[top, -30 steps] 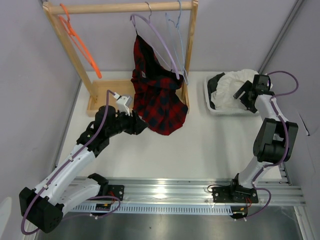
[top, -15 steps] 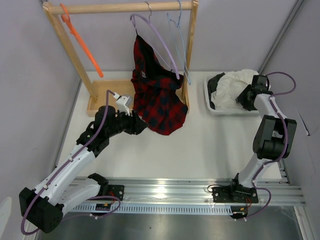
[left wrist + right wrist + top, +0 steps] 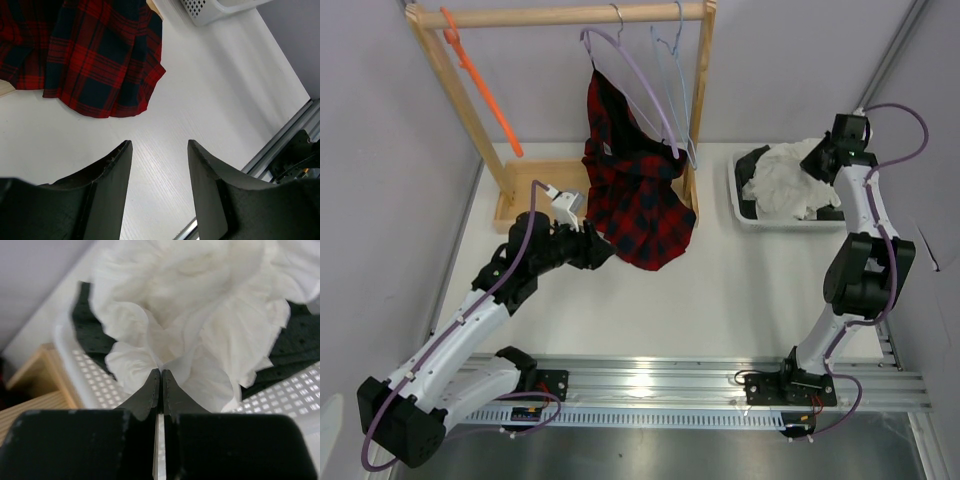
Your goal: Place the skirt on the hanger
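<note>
The white ruffled skirt [image 3: 782,180] lies partly in the white basket at the back right, with one fold pulled up. My right gripper [image 3: 825,155] is shut on that fold, and in the right wrist view the skirt [image 3: 200,300] bunches just beyond the closed gripper [image 3: 161,371]. The orange hanger [image 3: 480,85] hangs bare at the left end of the wooden rod, far from both grippers. My left gripper [image 3: 603,250] hovers well above the table by the plaid garment's hem; in its own view the left gripper [image 3: 157,145] is open with nothing between its fingers.
A red-and-black plaid garment [image 3: 640,200] hangs on a lilac hanger [image 3: 640,80], beside a pale blue wire hanger [image 3: 677,60] on the wooden rack [image 3: 570,14]. The white basket [image 3: 738,205] also holds a dark cloth [image 3: 755,160]. Walls stand close on both sides.
My right gripper has closed on the skirt and risen towards the back wall, drawing a fold of it up from the basket. The left arm has not moved.
</note>
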`<action>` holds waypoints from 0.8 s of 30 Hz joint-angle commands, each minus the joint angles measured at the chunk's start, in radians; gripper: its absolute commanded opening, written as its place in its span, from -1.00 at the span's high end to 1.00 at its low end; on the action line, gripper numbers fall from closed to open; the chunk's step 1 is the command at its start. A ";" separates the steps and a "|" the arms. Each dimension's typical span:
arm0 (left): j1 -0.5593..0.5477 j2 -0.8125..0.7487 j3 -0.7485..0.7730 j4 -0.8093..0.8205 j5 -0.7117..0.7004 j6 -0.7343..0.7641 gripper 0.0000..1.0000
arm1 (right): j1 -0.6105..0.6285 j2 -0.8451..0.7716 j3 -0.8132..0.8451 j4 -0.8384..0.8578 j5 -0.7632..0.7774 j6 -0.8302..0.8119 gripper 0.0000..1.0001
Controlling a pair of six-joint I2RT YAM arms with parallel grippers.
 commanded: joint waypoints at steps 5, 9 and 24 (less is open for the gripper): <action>-0.005 -0.021 -0.001 0.013 0.004 0.025 -0.08 | 0.098 -0.081 0.212 -0.034 -0.010 -0.020 1.00; -0.005 -0.021 0.000 0.013 0.006 0.025 -0.08 | 0.146 -0.133 0.291 -0.065 -0.008 -0.050 1.00; -0.005 -0.037 -0.003 0.012 0.007 0.023 -0.08 | 0.336 -0.454 0.333 -0.169 0.102 -0.109 1.00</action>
